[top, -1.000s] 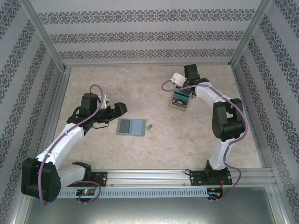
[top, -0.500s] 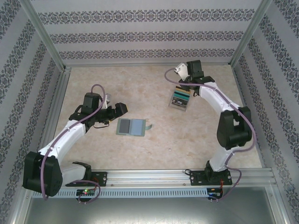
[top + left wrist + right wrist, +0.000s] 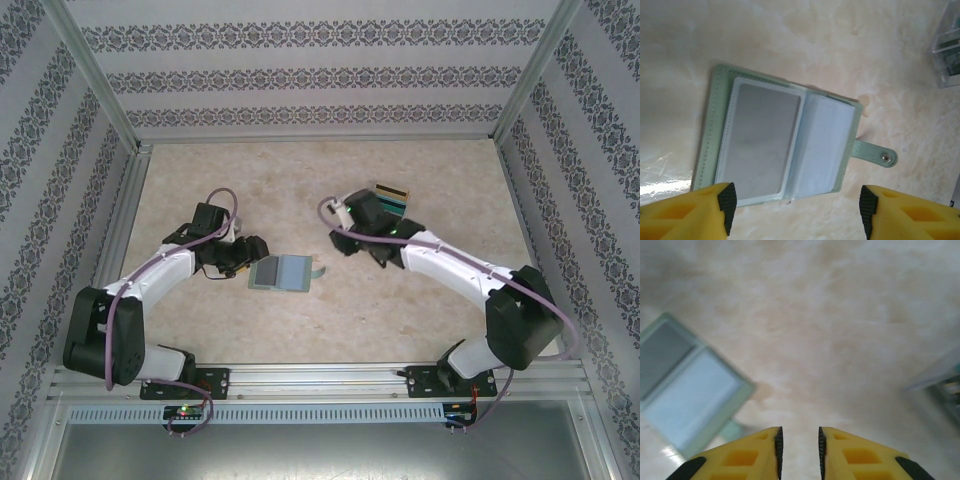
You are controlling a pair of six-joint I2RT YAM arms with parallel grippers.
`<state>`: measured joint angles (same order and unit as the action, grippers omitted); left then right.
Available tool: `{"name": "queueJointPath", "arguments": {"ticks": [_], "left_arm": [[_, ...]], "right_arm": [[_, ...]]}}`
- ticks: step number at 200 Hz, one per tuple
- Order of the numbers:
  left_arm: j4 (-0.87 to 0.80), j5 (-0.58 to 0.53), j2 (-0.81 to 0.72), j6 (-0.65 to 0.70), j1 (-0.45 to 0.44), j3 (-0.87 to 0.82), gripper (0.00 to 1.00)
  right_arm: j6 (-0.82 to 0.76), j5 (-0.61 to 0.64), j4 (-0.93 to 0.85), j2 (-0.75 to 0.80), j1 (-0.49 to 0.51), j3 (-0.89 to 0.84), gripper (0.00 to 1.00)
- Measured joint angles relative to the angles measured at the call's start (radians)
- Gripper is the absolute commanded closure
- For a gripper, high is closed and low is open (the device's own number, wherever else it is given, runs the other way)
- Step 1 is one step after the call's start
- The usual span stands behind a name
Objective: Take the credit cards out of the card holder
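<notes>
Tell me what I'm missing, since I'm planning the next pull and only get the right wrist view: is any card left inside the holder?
Observer: Yes; the left wrist view shows the card holder lying open with a grey card in one clear sleeve.
Operator: Where's the left gripper?
Observer: The left gripper is part open, at one long edge of the holder.
Operator: And the other cards?
Observer: The top view shows a stack of cards on the table just past the right arm's wrist.
</notes>
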<state>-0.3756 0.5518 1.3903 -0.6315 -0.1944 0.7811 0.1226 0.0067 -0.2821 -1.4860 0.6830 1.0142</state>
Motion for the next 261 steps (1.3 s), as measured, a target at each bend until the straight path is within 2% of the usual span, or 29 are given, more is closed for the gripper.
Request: {"name": "queueJointPath", "arguments": {"ticks": [44, 105, 156, 261], "left_arm": [[0.002, 0.002, 0.061, 0.0, 0.0, 0.0, 0.33], [0.012, 0.009, 0.099, -0.001, -0.001, -0.001, 0.34], [0.018, 0.008, 0.119, -0.001, -0.002, -0.002, 0.36], [0.051, 0.042, 0.166, -0.008, -0.01, -0.005, 0.38]], "right_arm": [[0.217, 0.012, 0.08, -0.128, 0.145, -0.007, 0.74], [0.43, -0.002, 0.092, -0.322, 0.161, 0.018, 0.78], [0.466, -0.013, 0.097, -0.365, 0.161, 0.038, 0.84], [0.467, -0.024, 0.1, -0.383, 0.157, 0.058, 0.84]]}}
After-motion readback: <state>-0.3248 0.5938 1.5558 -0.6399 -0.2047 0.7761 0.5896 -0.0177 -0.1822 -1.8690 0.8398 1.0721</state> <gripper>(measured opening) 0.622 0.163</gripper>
